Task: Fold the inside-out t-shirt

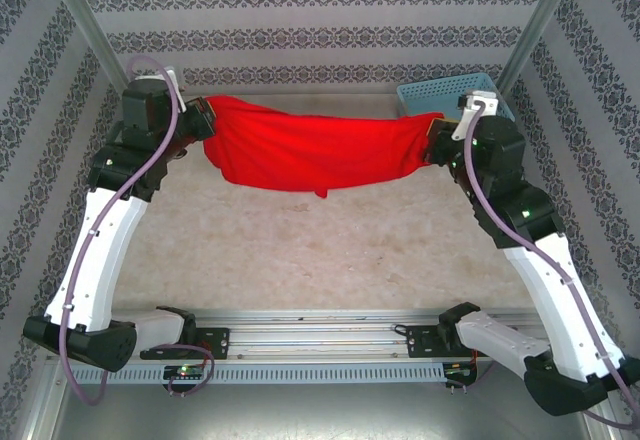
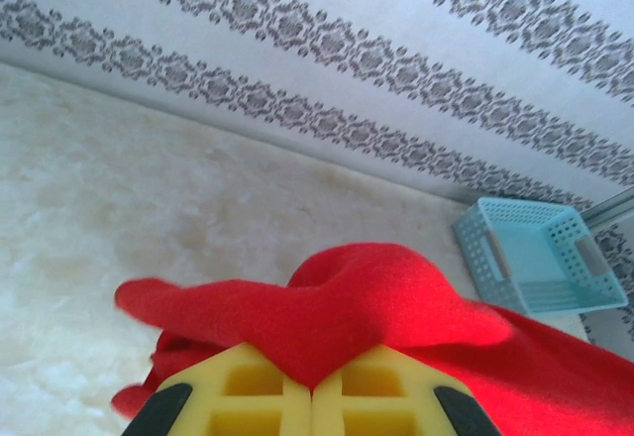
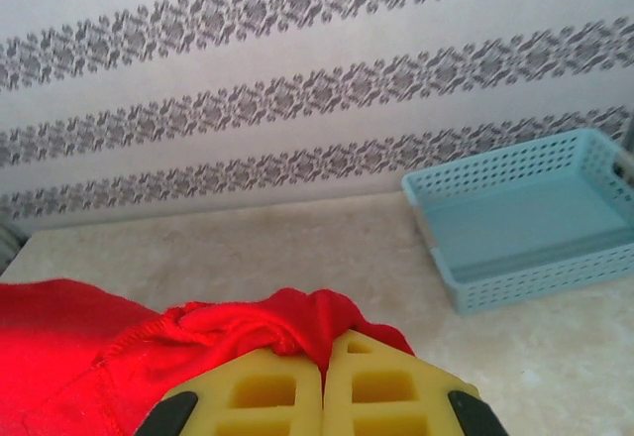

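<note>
Left gripper [image 1: 203,120], right gripper [image 1: 437,140] clamp shut on bright red wrinkly cloth t-shirt [image 1: 310,150], arms reached forward, spread apart.

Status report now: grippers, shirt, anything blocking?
Left gripper, right gripper both shut on red t-shirt. Shirt stretched between them. Blue basket behind right gripper.

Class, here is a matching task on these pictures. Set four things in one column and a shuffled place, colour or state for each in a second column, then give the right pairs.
1. t-shirt
2. basket
3. left tool
4. table

a. light blue, at the far right corner
b. pale and marbled
c. red, stretched out and sagging
d. shut on cloth

Pairs: 1-c, 2-a, 3-d, 4-b
</note>
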Controlling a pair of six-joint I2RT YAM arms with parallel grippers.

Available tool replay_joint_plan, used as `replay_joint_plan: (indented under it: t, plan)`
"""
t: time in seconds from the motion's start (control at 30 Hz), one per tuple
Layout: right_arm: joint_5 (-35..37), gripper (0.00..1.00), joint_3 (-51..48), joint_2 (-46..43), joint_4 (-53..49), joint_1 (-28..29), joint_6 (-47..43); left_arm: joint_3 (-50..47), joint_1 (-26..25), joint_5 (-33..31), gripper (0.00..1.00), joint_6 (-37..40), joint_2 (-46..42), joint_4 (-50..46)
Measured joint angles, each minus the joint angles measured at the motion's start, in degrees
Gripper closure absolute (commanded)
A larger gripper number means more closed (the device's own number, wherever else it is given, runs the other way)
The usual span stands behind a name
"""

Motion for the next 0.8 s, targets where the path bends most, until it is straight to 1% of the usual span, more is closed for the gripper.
replay_joint_plan:
  t: [0.1,0.13,0.17,0.23,0.27,0.3,0.37,0.43,0.5,0.53,0.6,0.67,0.73,0.8]
  plan:
    - [-3.0,1.0,-1.4,2.8,0.5,0.0,1.0,-1.5,0.0,0.0,0.99,0.9,0.6,-1.6]
    - [-4.1,1.0,-2.4,3.7,0.8,0.0,1.6,-1.7,0.0,0.1,0.93,1.1,1.5,-2.3]
    - [-4.8,1.0,-3.1,4.4,1.1,0.2,2.1,-1.7,0.0,0.2,0.87,1.3,2.8,-2.7]
    - [-6.1,1.0,-4.5,6.7,1.4,0.8,3.4,-1.5,0.0,0.2,0.63,1.9,7.3,-3.4]
    - [-6.6,1.0,-4.8,8.1,1.6,1.0,3.9,-0.9,0.0,-0.1,0.54,2.3,10.4,-4.2]
    - [-6.7,1.0,-4.9,9.9,1.7,1.3,4.4,0.2,0.0,-0.4,0.47,2.5,14.0,-5.3]
    - [-6.5,1.0,-4.9,13.1,1.8,1.6,5.5,1.7,-0.1,-1.6,0.34,2.6,22.0,-6.7]
    - [-5.8,1.0,-5.0,16.0,1.7,1.5,6.6,0.3,-0.8,-3.7,0.23,2.6,27.6,-7.4]
    - [-5.2,1.0,-6.0,17.3,1.7,0.7,7.3,-4.2,-2.6,-6.0,0.22,2.7,27.8,-8.0]
    - [-5.0,1.0,-6.7,17.4,1.8,0.0,7.6,-7.0,-4.1,-6.9,0.22,2.7,26.5,-8.3]
    - [-4.9,1.0,-7.7,17.4,1.7,-1.5,8.3,-12.4,-7.5,-8.0,0.23,2.5,22.0,-8.1]
    - [-4.9,1.0,-8.3,17.4,1.8,-2.8,8.7,-17.8,-11.1,-8.2,0.25,2.0,15.6,-8.0]
    - [-4.9,1.0,-8.7,17.4,1.9,-3.5,9.1,-22.1,-13.7,-7.9,0.28,1.2,10.9,-7.7]
    - [-4.7,1.0,-9.3,17.3,2.1,-3.8,9.5,-26.5,-15.1,-7.5,0.31,-0.1,8.8,-6.8]
